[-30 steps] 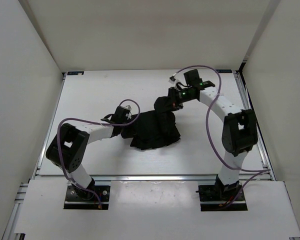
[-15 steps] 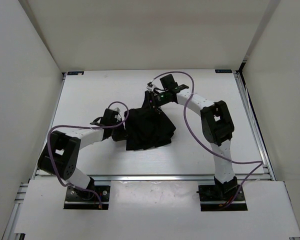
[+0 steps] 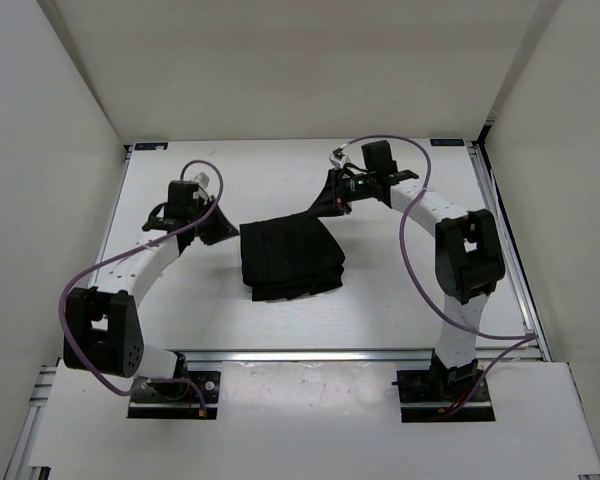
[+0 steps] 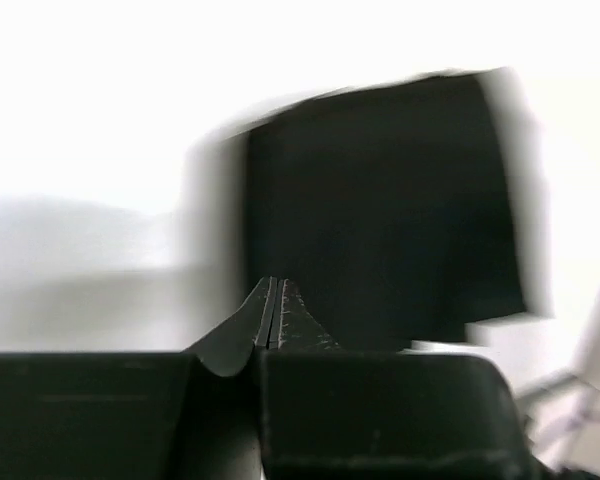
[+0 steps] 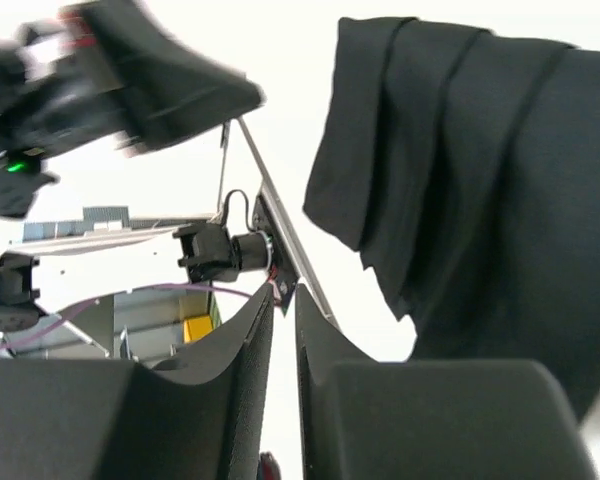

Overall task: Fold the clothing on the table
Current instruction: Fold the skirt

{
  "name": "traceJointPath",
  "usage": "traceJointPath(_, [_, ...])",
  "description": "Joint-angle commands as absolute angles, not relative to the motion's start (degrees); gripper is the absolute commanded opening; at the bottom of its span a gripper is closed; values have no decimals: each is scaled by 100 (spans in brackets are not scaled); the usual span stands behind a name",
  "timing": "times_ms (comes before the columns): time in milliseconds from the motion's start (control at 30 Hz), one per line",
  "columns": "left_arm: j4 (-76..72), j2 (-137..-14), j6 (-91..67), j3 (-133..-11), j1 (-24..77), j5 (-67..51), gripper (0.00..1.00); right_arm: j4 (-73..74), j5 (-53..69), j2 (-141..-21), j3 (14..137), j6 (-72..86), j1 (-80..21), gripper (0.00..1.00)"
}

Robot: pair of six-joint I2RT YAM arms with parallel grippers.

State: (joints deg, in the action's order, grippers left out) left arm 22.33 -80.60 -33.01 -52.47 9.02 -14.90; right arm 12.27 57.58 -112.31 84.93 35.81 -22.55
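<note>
Top external view shows the black pleated fabric garment [image 3: 290, 258] lying folded in a compact, almost square stack near the middle of the flat white rectangular surface [image 3: 410, 290]. Several layers show along its edge at 6 o'clock. It lies flat, and bare white surface shows on all its sides.

The left tool [image 3: 218, 228] stands at about 10 o'clock from the garment, near its left edge but apart from it. In the left wrist view, which is blurred, its two fingers [image 4: 245, 330] are pressed together with nothing between them, and the dark cloth lies ahead of the tips, not touched by them.

The right tool [image 3: 325, 205] is at about 1 o'clock from the garment, just beside its far right corner; from above I cannot tell if it touches the cloth. In the right wrist view its fingers [image 5: 245, 350] are almost together, with only a thin gap between them, and this gap holds nothing. The folded layers of the garment fill the upper right part of that view, off to the side of the tips.

A purple cable [image 3: 415, 250] loops along each white arm. Plain white side walls [image 3: 40, 150] close the surface at 9, 12 and 3 o'clock.
</note>
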Motion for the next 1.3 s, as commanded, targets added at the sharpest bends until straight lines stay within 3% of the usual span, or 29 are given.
traceJointPath(0, [1805,-7822,-3567,-5696,1186,-2695,6,1485,5704,-11293,8473,3296,-2171,18])
traceJointPath(100, [891,-7980,-4165,-5081,1405,-3225,6,1696,5669,-11565,8516,3234,-2180,12])
traceJointPath(400, [441,-8033,-4403,-2964,1819,-2348,4,1582,5292,-11505,7279,3357,-2162,10])
traceJointPath(633, [457,-8577,-4123,-2848,2118,-2161,4,1775,5028,-11146,6417,3235,-2162,8])
traceJointPath(833, [674,-7560,-4237,-3136,1600,-2821,6,2713,4230,-10258,6485,2753,-1837,9])
traceJointPath(967, [1808,-6962,-3667,-3770,1187,-2752,8,3243,3718,-9468,6644,2487,-1469,15])
traceJointPath(1100, [2407,-6575,-3174,-3876,1046,-2260,11,3182,3384,-8720,6443,2391,-854,34])
traceJointPath(1267, [2926,-6233,-2690,-3604,757,-2284,26,3541,3033,-8535,6223,1917,-335,54])
